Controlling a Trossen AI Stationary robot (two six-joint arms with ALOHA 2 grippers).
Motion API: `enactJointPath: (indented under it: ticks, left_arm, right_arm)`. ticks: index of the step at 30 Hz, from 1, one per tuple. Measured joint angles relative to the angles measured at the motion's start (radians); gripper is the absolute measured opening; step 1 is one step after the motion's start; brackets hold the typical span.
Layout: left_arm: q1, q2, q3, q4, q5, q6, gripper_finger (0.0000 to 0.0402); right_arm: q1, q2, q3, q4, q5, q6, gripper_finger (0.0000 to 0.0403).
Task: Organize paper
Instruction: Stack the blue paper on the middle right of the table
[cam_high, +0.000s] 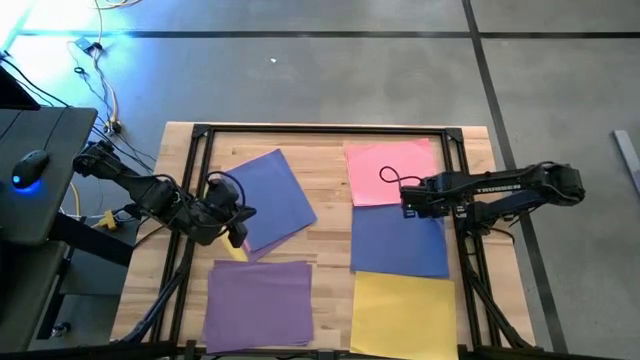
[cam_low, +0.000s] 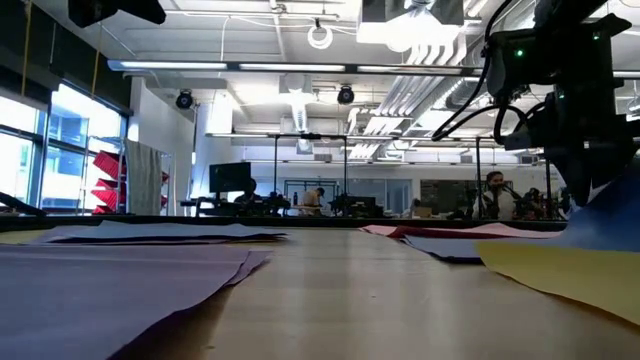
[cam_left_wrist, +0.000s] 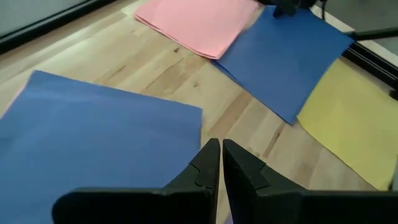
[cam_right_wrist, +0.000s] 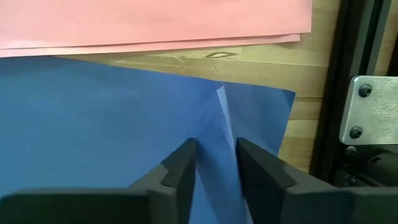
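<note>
Blue paper (cam_right_wrist: 124, 124) lies on the wooden tabletop (cam_high: 330, 190) between pink paper (cam_high: 392, 170) and yellow paper (cam_high: 405, 312); the right hand (cam_right_wrist: 216, 165) stands part-open astride its raised crease. The left hand (cam_left_wrist: 221, 163) is closed, empty, over the blue-violet paper (cam_high: 268, 197). Purple paper (cam_high: 258, 300) lies near.

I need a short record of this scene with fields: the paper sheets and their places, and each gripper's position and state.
pink sheets: far right of table
blue sheet: right side, between pink and yellow, one corner creased up
yellow sheet: near right
tilted blue sheet: left of centre
purple sheets: near left
left gripper: shut, at tilted blue sheet's edge
right gripper: jaws apart, straddling the raised fold of the blue sheet
</note>
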Motion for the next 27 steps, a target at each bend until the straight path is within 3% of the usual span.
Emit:
enactJointPath:
  ticks: [7, 13, 16, 23, 27]
  left_arm:
    - [0.000, 0.000, 0.000, 0.004, 0.001, 0.002, 0.0000]
    - [0.000, 0.000, 0.000, 0.004, 0.002, -0.011, 0.0000]
    - [0.000, 0.000, 0.000, 0.004, 0.001, -0.011, 0.0000]
    - [0.010, 0.004, 0.000, 0.002, -0.011, -0.020, 0.0000]
    - [0.051, 0.008, 0.000, 0.002, -0.003, -0.021, 0.0000]
  right_arm:
    - [0.011, -0.001, 0.069, -0.058, 0.020, -0.079, 0.0139]
    - [0.014, -0.002, 0.222, -0.164, 0.139, -0.142, 0.0140]
    - [0.048, -0.002, 0.218, 0.014, 0.167, -0.230, 0.0140]
    - [0.151, 0.093, -0.024, 0.742, 0.060, -0.302, 0.0118]
    - [0.164, 0.228, -0.104, 0.877, 0.012, -0.260, 0.0086]
